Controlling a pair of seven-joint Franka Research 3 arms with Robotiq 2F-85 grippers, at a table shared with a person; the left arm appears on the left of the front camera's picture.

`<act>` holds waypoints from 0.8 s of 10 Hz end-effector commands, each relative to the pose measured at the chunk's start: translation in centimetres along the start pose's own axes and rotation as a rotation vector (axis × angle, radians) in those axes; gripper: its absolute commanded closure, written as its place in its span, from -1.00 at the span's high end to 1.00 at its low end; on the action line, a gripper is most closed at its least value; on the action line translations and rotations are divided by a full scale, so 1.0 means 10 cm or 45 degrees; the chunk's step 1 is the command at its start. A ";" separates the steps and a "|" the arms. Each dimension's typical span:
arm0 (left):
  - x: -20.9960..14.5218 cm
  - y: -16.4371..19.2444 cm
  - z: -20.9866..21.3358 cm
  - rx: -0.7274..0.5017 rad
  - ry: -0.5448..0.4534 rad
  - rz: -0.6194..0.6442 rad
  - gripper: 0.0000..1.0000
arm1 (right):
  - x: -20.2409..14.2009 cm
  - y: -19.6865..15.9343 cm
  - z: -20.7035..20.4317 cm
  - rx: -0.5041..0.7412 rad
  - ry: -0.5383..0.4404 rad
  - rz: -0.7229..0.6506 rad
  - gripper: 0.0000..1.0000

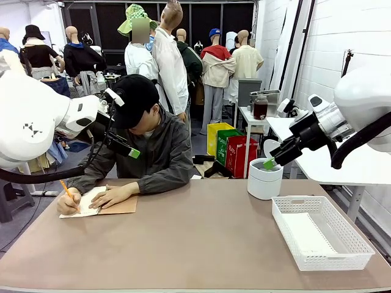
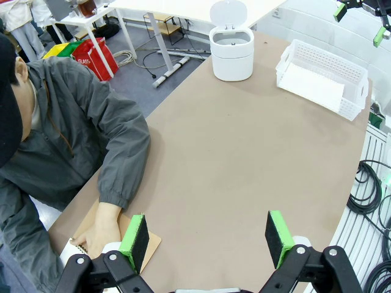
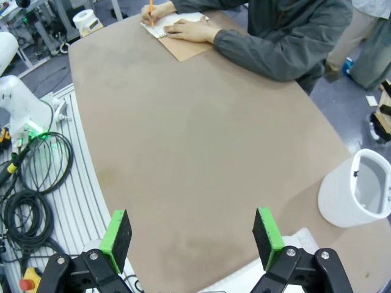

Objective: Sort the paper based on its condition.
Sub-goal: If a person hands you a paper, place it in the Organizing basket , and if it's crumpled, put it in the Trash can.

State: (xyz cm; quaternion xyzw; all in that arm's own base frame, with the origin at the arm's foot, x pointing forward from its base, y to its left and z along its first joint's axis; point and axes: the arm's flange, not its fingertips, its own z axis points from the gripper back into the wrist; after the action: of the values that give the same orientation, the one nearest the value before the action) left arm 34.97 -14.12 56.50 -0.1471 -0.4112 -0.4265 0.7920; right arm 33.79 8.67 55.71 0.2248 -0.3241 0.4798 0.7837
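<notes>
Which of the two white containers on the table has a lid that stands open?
The round bin near the far edge: its lid is tipped up. The rectangular mesh basket has no lid.

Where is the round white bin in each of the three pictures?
Front view: the white bin stands right of centre at the table's far edge, behind the basket.
Left wrist view: top centre, lid raised.
Right wrist view: right edge, partly cut off.
Shared landmark: the notebook in front of the person.
</notes>
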 end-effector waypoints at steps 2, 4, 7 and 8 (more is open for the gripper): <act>-0.01 0.00 0.00 -0.009 0.003 0.014 1.00 | 0.01 0.00 -0.01 0.018 -0.012 0.001 1.00; -0.01 0.00 0.00 -0.009 0.003 0.014 1.00 | 0.01 0.00 -0.01 0.018 -0.012 0.001 1.00; -0.01 0.00 0.00 -0.009 0.003 0.014 1.00 | 0.01 0.00 -0.01 0.018 -0.012 0.001 1.00; -0.01 0.00 0.00 -0.009 0.003 0.014 1.00 | 0.01 0.00 -0.01 0.018 -0.012 0.001 1.00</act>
State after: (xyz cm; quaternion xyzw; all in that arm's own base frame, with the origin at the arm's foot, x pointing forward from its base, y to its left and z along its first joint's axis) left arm 34.97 -14.12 56.50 -0.1471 -0.4112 -0.4265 0.7920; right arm 33.79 8.67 55.71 0.2248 -0.3241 0.4798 0.7837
